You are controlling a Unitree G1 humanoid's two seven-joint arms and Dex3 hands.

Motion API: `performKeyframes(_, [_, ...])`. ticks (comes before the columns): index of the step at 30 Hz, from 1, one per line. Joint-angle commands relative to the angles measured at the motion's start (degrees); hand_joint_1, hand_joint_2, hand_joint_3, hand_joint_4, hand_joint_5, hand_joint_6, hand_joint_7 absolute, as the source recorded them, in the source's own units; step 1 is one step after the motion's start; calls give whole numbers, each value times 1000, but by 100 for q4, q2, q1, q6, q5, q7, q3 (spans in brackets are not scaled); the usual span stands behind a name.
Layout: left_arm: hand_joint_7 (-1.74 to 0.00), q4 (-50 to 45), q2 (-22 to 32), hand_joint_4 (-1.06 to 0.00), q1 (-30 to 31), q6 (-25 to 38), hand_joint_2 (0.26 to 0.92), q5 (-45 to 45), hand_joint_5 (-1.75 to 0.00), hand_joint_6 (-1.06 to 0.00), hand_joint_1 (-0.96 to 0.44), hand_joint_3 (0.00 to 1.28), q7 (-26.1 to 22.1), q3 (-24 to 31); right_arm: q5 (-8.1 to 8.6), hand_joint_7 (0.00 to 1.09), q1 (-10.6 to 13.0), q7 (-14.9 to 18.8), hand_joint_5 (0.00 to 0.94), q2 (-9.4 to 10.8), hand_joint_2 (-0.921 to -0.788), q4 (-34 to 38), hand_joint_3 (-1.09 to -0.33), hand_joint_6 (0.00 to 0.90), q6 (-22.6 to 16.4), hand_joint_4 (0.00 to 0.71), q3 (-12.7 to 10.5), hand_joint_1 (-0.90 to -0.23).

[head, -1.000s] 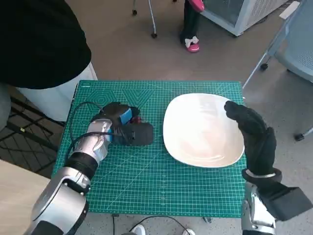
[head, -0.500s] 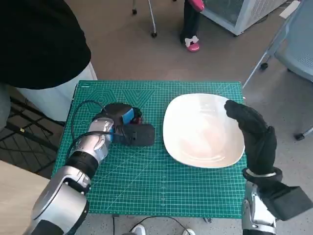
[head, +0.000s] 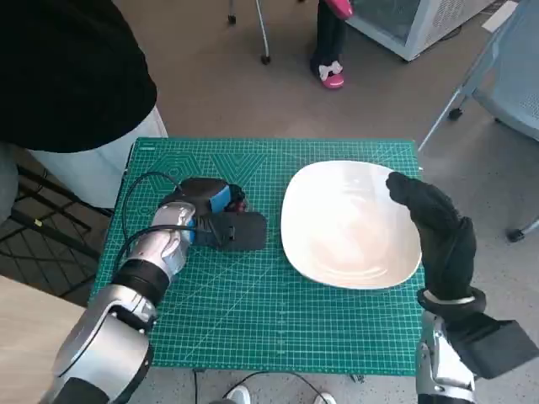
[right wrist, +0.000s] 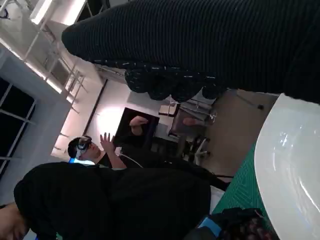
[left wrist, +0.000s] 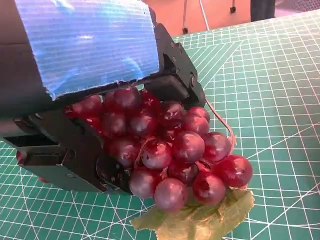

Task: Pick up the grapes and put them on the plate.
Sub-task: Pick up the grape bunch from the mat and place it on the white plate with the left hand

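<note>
Head view, from left to right: the left hand (head: 221,220) lies over the grapes (head: 235,204) on the green mat (head: 253,303), its fingers closed round the bunch (the left wrist view shows the berries packed under the palm, a leaf poking out). Next, the white plate (head: 337,252) holds nothing. The right hand (head: 438,231) hovers at its far rim, fingers loosely curled, holding nothing. The lift and carry remain.
</note>
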Motion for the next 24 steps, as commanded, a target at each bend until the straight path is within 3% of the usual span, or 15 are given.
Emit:
performKeyframes(1, [-162,142,24,-528,165,4,921,24,-1384,-803,354,208,-127,-63,1,408,67,15,1,10,-921,80,-871,83,52,424,5,-616])
performKeyframes(4, [-198,141,33,-534,152,4,921,8,-1377,-804,355,203,-150,-47,3,408,66,12,1,14,-921,76,-871,83,58,424,7,-616])
performKeyframes(9, [-457,13,83,-577,140,17,921,-34,-1335,-726,359,164,-237,-2,-1,408,74,4,1,27,-921,55,-871,83,64,425,18,-615])
performKeyframes(13, [-885,-170,142,-623,148,39,921,-55,-1298,-616,153,137,-288,35,-2,408,75,-3,1,35,-921,44,-871,83,70,425,24,-615])
performKeyframes(16, [-1091,-374,202,-648,182,56,921,-73,-1253,-577,51,119,-310,72,6,408,71,-3,1,37,-921,46,-871,83,78,425,25,-615])
performKeyframes(24, [-1210,-1502,475,-664,418,279,920,-100,-1197,-569,3,103,-522,219,17,408,50,-8,1,42,-921,45,-870,84,97,425,26,-616])
